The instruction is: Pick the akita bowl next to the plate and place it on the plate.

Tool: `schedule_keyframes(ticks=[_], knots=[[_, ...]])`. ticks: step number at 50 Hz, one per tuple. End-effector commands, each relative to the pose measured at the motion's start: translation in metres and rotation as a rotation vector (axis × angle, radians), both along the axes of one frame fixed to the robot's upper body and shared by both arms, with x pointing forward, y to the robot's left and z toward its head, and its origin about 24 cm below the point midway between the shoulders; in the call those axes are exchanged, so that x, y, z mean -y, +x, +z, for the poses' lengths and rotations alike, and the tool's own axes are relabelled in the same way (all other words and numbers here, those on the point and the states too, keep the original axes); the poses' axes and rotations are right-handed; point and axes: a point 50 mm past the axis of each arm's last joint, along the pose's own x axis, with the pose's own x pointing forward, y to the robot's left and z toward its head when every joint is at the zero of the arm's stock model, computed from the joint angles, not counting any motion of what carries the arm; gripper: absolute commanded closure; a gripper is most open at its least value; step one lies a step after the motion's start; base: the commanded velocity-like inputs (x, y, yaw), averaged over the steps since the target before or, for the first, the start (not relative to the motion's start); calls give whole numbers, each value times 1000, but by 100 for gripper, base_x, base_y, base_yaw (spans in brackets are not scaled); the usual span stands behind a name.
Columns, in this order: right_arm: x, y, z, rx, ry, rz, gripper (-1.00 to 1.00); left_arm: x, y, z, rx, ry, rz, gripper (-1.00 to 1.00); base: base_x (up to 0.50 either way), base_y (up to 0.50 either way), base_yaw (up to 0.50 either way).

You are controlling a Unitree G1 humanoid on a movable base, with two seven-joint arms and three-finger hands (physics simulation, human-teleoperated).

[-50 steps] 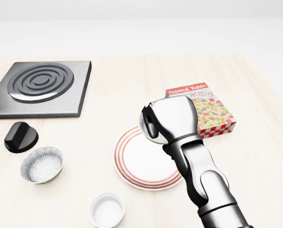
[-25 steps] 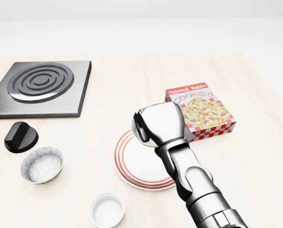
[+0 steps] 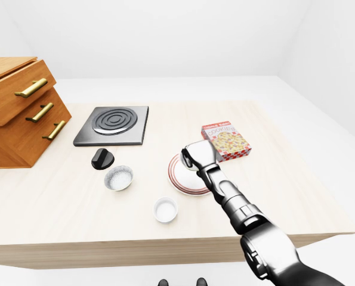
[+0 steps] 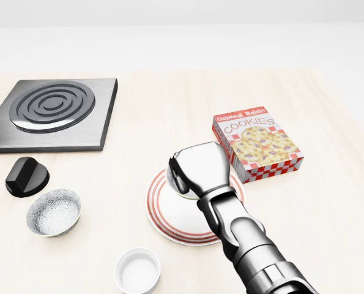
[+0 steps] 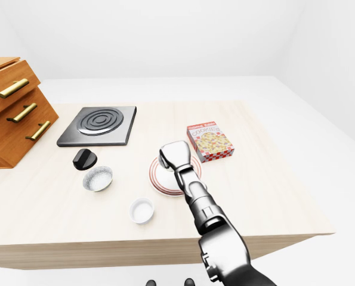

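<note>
Right robot hand [image 4: 193,171]: clenched on the akita bowl [image 4: 177,185], above the plate [image 4: 169,220].
Our step: we should lower it level, centred, then unclench.

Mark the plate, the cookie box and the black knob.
plate [image 4: 158,211], head view, striped rim at its left side.
cookie box [image 4: 258,144], head view, printed top face.
black knob [image 4: 26,176], head view, its top.

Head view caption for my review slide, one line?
Right hand hovers over the red-ringed plate, between speckled bowl and cookie box.
</note>
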Motion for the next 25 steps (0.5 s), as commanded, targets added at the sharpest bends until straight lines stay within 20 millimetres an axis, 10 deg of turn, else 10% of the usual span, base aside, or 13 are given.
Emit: schedule_keyframes(ticks=[1,25], knots=[[-8,-2,-5,-26,-20,23,100,0,0,0,0,0,-1,-100,0,0,0],[-4,1,-14,-91,-52,6,100,0,1,-2,-4,-5,-5,-100,0,0,0]])
